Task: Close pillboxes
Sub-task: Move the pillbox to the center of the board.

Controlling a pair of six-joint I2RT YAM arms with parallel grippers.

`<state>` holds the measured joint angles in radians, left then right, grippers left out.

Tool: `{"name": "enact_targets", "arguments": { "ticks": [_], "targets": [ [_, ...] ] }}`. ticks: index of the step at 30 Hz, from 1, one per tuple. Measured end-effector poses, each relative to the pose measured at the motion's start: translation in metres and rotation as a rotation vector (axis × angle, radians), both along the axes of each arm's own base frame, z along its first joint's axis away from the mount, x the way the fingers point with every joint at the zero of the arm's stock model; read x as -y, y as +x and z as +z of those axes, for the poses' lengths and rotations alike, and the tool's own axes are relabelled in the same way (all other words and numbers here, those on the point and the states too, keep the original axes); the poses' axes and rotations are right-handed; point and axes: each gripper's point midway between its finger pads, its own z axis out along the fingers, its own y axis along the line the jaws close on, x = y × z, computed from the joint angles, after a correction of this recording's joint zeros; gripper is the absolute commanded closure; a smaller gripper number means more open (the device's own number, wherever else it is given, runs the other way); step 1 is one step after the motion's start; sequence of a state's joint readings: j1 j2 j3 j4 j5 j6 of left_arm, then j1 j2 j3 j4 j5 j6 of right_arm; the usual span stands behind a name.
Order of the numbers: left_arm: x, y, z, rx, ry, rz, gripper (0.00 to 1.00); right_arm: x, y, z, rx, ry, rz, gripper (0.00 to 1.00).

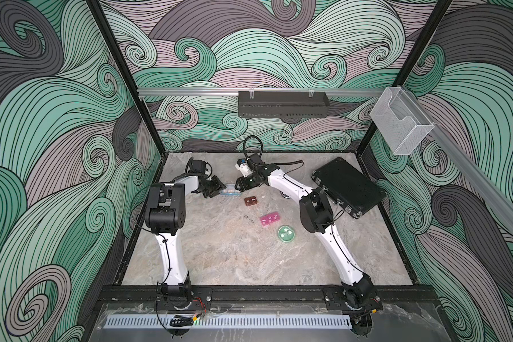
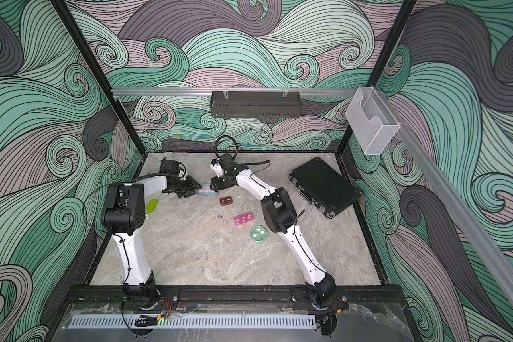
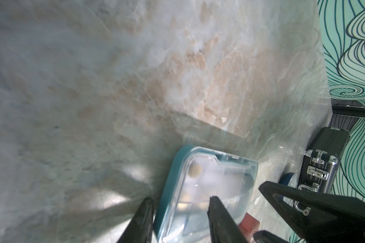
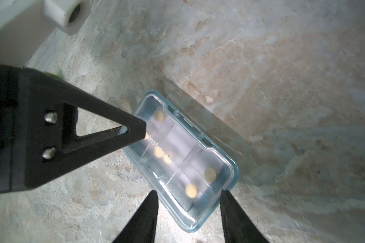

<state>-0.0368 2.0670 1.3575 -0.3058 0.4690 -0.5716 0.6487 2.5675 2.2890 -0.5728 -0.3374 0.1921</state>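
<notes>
The pale blue pillbox [image 1: 230, 192] [image 2: 206, 192] lies flat at the back middle of the table, with its clear lid down over tan pills. My left gripper [image 3: 181, 199] is open at one end of it. One finger stands beside the box's teal edge and the other is over the lid. My right gripper [image 4: 189, 192] is open at the other end, with its fingers on either side of the corner and a gap on each side. The brown pillbox [image 1: 251, 201], pink pillbox [image 1: 270, 219] and round green pillbox [image 1: 286, 233] lie nearer the front. A dark blue round pillbox [image 3: 289, 181] shows partly beside the case.
A large black flat case [image 1: 348, 186] lies at the back right, close to the right arm's elbow. A lime green studded brick [image 2: 152, 205] sits by the left arm. A black basket [image 1: 282, 104] hangs on the back wall. The enclosure walls stand around the table.
</notes>
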Motion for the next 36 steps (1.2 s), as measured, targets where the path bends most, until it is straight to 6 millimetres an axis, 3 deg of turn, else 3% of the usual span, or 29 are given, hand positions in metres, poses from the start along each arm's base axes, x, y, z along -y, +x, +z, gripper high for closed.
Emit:
{"name": "enact_targets", "arguments": {
  "ticks": [10, 12, 15, 18, 36],
  "targets": [
    [0.033, -0.008, -0.001, 0.001, 0.013, -0.071, 0.58, 0.037, 0.006, 0.002, -0.068, -0.018, -0.133, 0.45],
    [0.038, -0.009, -0.001, 0.001, 0.014, -0.082, 0.58, 0.044, 0.007, -0.004, -0.085, -0.027, -0.149, 0.34],
    [0.046, -0.012, -0.001, 0.002, 0.016, -0.098, 0.58, 0.054, 0.003, -0.018, -0.111, -0.058, -0.163, 0.3],
    [0.049, -0.012, -0.001, 0.002, 0.017, -0.105, 0.58, 0.058, -0.001, -0.026, -0.131, -0.076, -0.164, 0.34],
    [0.052, -0.009, -0.003, 0.001, 0.021, -0.113, 0.59, 0.055, -0.003, -0.024, -0.127, -0.065, -0.139, 0.54]
  ]
}}
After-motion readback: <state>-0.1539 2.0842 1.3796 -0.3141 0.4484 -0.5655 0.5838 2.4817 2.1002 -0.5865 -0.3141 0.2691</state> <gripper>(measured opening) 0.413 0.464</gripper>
